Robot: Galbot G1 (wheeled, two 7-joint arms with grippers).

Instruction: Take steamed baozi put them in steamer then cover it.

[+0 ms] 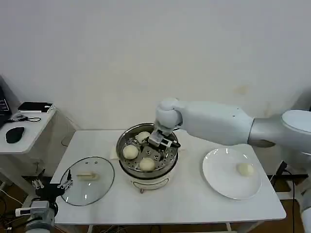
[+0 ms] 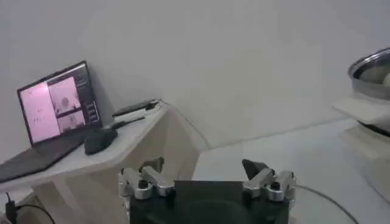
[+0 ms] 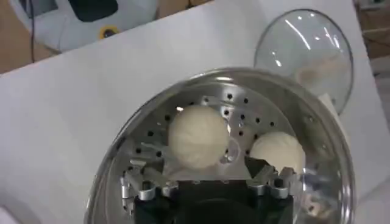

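The steamer [image 1: 122,143] stands mid-table, a shiny pot on a white base, with three baozi on its perforated tray [image 1: 129,152] [image 1: 147,164] [image 1: 143,137]. My right gripper [image 1: 163,141] hovers inside the pot's right half, open, holding nothing. In the right wrist view the right gripper [image 3: 200,163] has its jaws spread wide, with one baozi [image 3: 198,135] on the tray just ahead of them and another [image 3: 277,152] beside it. A fourth baozi [image 1: 245,169] lies on the white plate [image 1: 218,179]. The glass lid [image 1: 87,179] lies flat, left of the steamer. My left gripper [image 1: 60,184] is parked open by the table's front left corner.
A white side table [image 1: 34,133] at the far left carries a black mouse [image 1: 14,134] and a lit laptop [image 2: 55,103]. The steamer's rim [image 2: 372,67] shows from the left wrist. Bare tabletop lies in front of the steamer.
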